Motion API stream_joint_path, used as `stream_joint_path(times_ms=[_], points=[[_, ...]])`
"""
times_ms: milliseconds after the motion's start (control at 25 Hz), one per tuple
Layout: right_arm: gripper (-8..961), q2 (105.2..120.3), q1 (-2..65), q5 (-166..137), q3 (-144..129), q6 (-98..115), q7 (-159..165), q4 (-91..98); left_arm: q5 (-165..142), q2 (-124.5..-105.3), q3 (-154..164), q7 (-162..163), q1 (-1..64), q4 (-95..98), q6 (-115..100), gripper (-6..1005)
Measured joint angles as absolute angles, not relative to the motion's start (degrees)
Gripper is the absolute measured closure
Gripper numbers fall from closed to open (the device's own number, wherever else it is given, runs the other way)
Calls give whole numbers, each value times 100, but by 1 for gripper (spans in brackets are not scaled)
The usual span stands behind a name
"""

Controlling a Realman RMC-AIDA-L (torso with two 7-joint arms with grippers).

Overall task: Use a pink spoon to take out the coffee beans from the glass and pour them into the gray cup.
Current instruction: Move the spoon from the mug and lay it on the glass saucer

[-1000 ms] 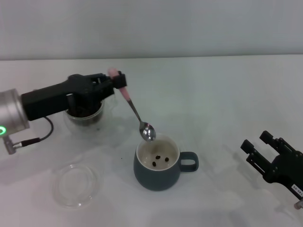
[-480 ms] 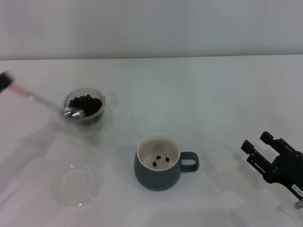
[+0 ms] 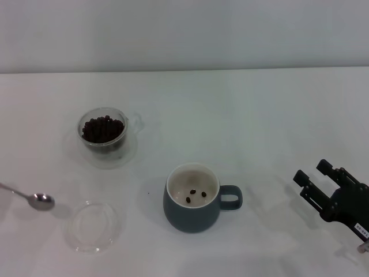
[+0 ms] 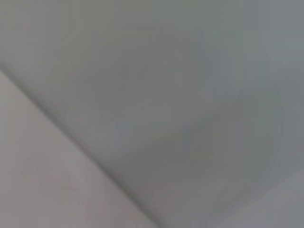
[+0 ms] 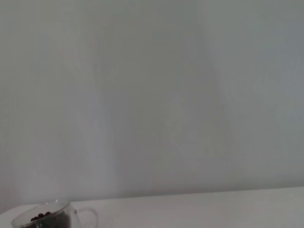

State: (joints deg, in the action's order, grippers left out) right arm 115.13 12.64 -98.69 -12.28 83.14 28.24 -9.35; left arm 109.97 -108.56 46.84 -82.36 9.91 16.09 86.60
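Observation:
The glass [image 3: 104, 138] stands at the left of the table, filled with dark coffee beans [image 3: 102, 128]; its rim also shows in the right wrist view [image 5: 47, 219]. The gray cup [image 3: 190, 216] sits in the middle, handle to the right, with three coffee beans [image 3: 196, 195] on its cream floor. Only the pink spoon's metal bowl [image 3: 41, 200] and thin neck show at the left edge; its handle runs out of frame. My left gripper is out of view. My right gripper [image 3: 314, 173] rests open and empty at the lower right.
A flat clear glass saucer [image 3: 92, 225] lies in front of the glass, just right of the spoon's bowl. The white table meets a pale wall at the back. The left wrist view shows only a blurred grey surface.
The left arm swung the spoon from over the gray cup back to the glass, then off the left edge. Only the spoon's bowl remains in view. The right arm has not moved.

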Motion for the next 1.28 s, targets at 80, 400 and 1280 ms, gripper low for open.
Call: stream_joint_path(times_ms=[80,400,1280], points=[[256,11513,1285,-9869,-1205,8314,2823,-948,10626,-10865,4685,-8236,1048,1641,8418,864],[255,11513,1313,-9889,-1195,8336,2821,-978,9798,-11117,4703,-8259,1509,1634,7691,863],[254,11513,1256,-9878,-1186,8302,2855,-976,9223,-11756,4655,-9508,1774,1955,7233,680]])
